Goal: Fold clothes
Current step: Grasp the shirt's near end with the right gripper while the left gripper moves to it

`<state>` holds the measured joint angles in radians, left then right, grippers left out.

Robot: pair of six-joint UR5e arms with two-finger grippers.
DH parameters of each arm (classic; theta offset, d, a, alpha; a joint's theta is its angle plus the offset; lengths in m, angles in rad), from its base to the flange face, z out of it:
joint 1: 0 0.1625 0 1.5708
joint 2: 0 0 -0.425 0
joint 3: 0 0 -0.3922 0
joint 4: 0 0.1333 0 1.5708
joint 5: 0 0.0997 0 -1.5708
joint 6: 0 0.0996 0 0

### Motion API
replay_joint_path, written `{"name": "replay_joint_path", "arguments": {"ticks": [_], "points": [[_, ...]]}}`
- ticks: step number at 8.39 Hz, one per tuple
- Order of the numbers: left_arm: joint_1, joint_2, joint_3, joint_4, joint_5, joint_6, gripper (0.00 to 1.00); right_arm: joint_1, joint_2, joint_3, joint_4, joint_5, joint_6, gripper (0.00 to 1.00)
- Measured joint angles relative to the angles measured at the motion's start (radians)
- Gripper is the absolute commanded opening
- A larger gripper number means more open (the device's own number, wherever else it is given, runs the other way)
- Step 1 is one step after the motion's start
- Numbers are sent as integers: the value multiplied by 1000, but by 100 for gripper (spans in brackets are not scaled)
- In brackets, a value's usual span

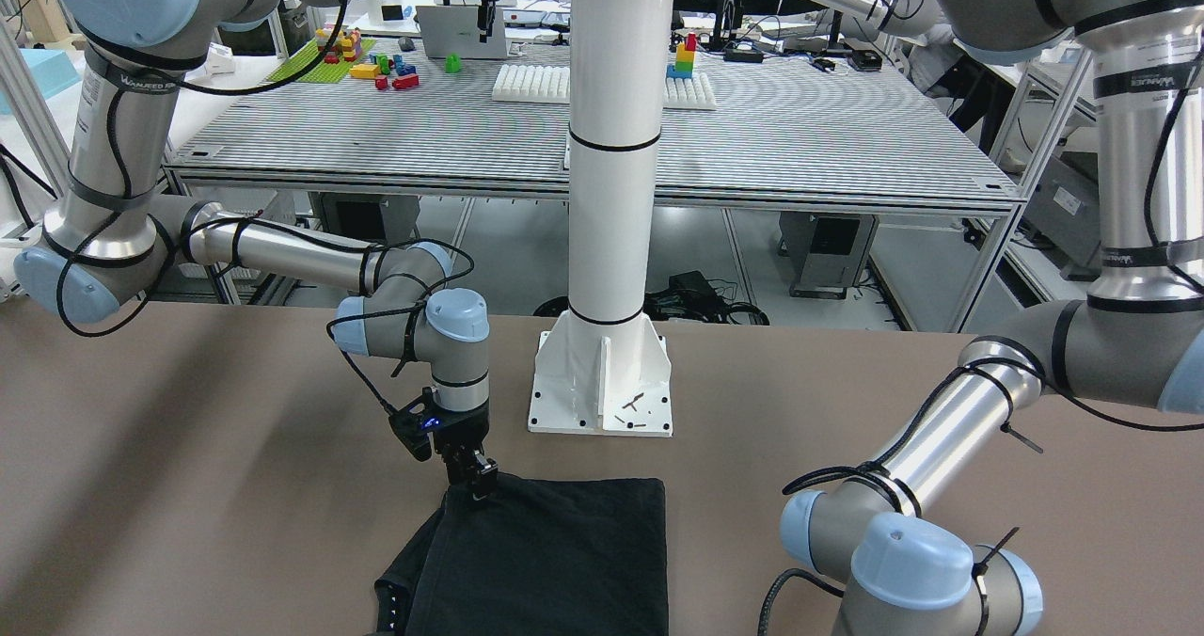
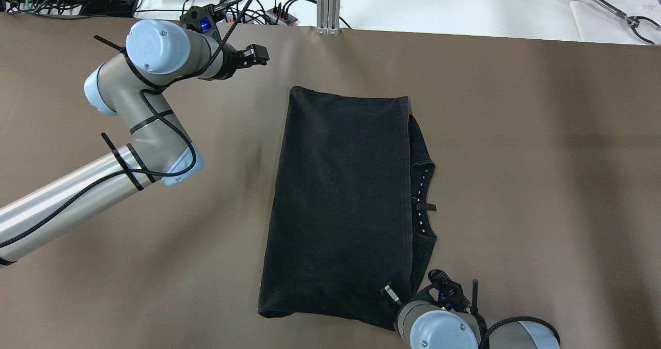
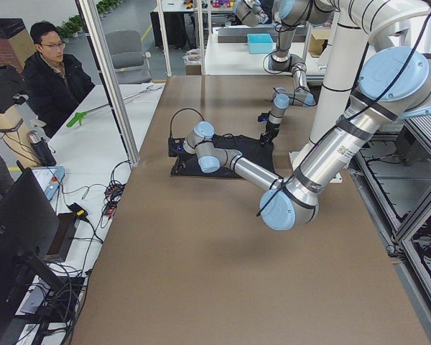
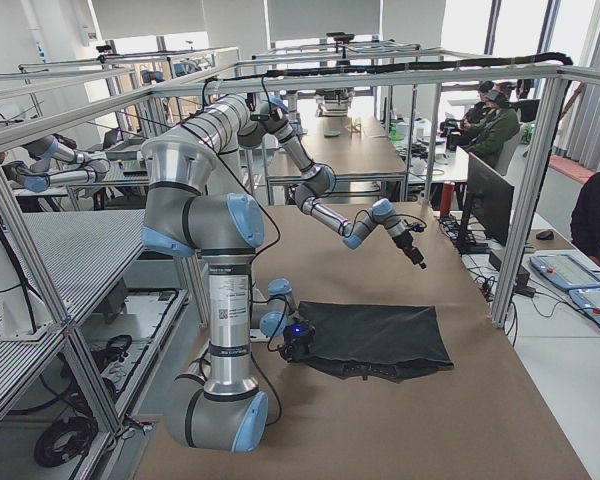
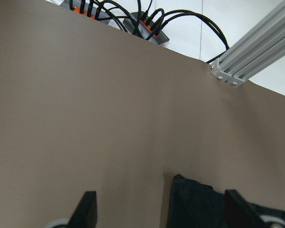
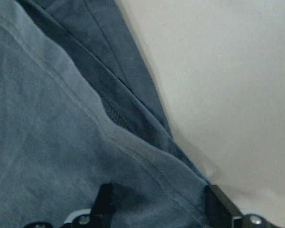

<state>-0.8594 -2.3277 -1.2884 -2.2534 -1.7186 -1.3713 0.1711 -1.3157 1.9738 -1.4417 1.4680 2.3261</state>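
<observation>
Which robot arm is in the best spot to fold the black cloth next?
Probably the right. The right gripper is open and down on a corner of the black cloth, ready to pinch it. The left gripper is open over the table, away from the cloth.

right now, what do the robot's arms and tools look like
The left arm and right arm are silver tubes with grey joints and pale blue round caps; black cables are strapped along them with ties. The left tool and right tool are black, two-fingered, each beside a small blue light.
</observation>
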Motion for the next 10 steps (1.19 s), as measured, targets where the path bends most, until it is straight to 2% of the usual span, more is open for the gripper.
{"name": "replay_joint_path", "arguments": {"ticks": [6, 7, 9, 10], "points": [[27, 17, -28, 9, 17, -31, 94, 10, 4, 27, 3, 6, 3, 0], [54, 65, -88, 10, 17, -100, 94, 13, 0, 48, 1, 8, 2, 0], [138, 250, -327, 14, 31, -296, 94, 15, -29, 103, 0, 12, 0, 0], [213, 343, -440, 15, 88, -393, 94, 16, -48, 121, 3, 14, 0, 0]]}}
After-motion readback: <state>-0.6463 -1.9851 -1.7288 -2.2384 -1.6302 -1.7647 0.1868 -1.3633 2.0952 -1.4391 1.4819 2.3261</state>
